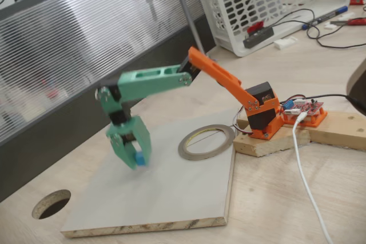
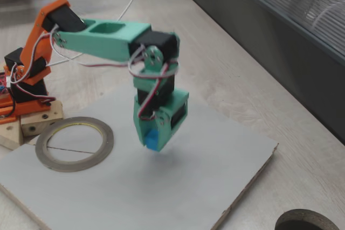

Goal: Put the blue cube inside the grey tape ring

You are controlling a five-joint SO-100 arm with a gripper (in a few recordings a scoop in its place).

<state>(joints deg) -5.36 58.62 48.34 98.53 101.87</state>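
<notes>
The green gripper (image 1: 137, 155) hangs in the air above the pale board (image 1: 171, 198). It is squeezed tight on the blue cube (image 1: 140, 160), which pokes out at the tip between the two green fingers. In the other fixed view the gripper (image 2: 156, 138) points down and the blue cube (image 2: 157, 140) sits at its very bottom, with a soft shadow on the board (image 2: 178, 187) under it. The cube does not touch the board.

The grey tape ring (image 1: 206, 140) lies flat on the board near the arm's orange base (image 1: 264, 119). It is off to the right of the gripper in this fixed view, and apart from it. In the other fixed view the ring (image 2: 74, 144) lies to the left of the gripper. The middle of the ring shows bare board.

A round dark hole (image 1: 51, 203) is cut in the table beside the board's corner. A white basket (image 1: 274, 4) stands at the back of the table.
</notes>
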